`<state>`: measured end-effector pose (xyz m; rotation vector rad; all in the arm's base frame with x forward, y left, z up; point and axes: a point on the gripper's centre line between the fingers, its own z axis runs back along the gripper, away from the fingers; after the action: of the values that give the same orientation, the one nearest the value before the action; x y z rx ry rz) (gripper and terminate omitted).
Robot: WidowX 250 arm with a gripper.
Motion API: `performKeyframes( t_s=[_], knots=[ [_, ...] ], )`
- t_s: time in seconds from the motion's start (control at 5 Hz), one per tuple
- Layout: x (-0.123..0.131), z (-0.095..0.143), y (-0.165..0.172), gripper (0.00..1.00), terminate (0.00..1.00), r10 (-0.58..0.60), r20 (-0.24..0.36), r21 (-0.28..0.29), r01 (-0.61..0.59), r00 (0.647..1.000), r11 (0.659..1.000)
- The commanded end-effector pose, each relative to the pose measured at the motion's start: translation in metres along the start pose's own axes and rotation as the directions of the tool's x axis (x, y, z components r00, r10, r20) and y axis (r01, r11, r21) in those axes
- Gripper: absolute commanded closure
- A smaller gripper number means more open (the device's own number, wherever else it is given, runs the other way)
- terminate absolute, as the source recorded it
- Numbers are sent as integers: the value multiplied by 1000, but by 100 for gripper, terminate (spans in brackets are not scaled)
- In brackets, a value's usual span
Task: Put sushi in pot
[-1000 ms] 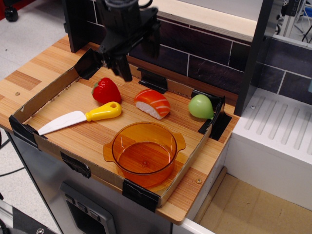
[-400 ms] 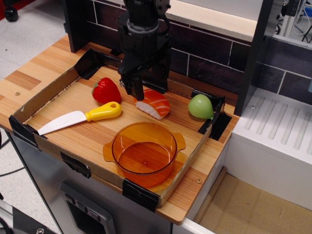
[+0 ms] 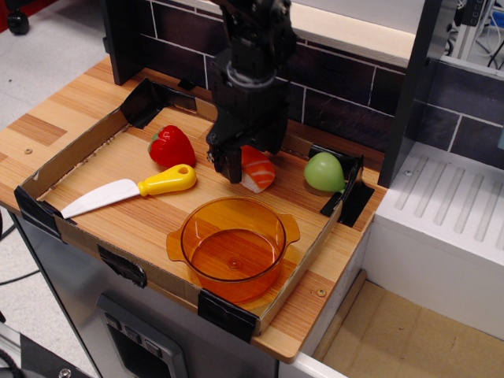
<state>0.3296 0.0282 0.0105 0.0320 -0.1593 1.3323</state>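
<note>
observation.image, arm reaching straight down, jaws (image 3: 246, 164) spread around sushi (image 3: 258, 169), pot (image 3: 233, 246) nearby in front

Sushi (image 3: 258, 168) lies behind pot (image 3: 233, 246) — pepper (image 3: 172, 146) left, pear (image 3: 324, 172) right.

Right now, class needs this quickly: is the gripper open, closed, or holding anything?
Gripper: down around the sushi, one finger visible beside it; whether it is clamped shut cannot be told.

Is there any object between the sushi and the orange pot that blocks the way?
Nothing visible does. The sushi sits at the gripper, and only bare wood lies between it and the pot in front. The knife and pepper lie off to the side.
</note>
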Motion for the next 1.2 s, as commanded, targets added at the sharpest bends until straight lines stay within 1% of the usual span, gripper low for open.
performKeyframes(
  t_s=[0.0, 0.2, 0.4, 0.6, 0.8, 1.0],
  knots=[
    [6, 14, -6, 100, 0, 6, -4, -29, -6, 1000, 1000],
    [8, 33, -8, 100, 0, 26, -20, -58, -27, 999, 998],
    [1, 76, -9, 100, 0, 37, -49, -116, -42, 998, 992],
    [-23, 108, 11, 100, 0, 2, -151, -110, -18, 989, 994],
    [-49, 111, 42, 100, 0, -90, -183, -77, 77, 979, 994],
    [-63, 97, 65, 100, 0, -142, -176, -35, 138, 974, 990]
  ],
)
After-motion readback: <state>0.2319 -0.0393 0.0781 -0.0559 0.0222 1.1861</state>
